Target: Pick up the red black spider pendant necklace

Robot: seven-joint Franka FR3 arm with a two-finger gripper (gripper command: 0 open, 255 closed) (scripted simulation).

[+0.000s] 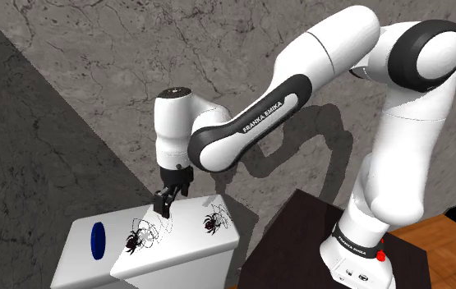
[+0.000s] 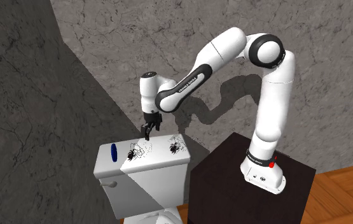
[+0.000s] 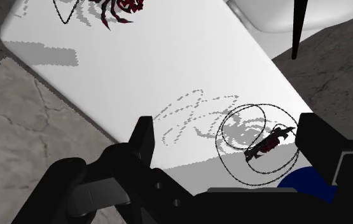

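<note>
Gripper (image 3: 228, 130) fingers wide apart just above the tank lid (image 3: 168, 57), spider pendant necklace (image 3: 269, 142) on the lid between them, apparently untouched, so close and lift are left; second spider necklace (image 3: 114, 7) farther along the lid.

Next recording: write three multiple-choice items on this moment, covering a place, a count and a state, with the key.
1. Where does the spider pendant necklace beside the blue object lie?
A. on the floor
B. on the white toilet tank lid
C. on the dark stand

2. How many spider pendants lie there?
A. one
B. two
C. four

3. How do the fingers of the gripper stand?
A. open
B. shut on a pendant
C. shut on nothing

Key: 1 B, it stands on edge on the lid. 2 B, a second pendant lies further along the lid. 3 A, the wrist view shows the fingers standing apart.
</note>
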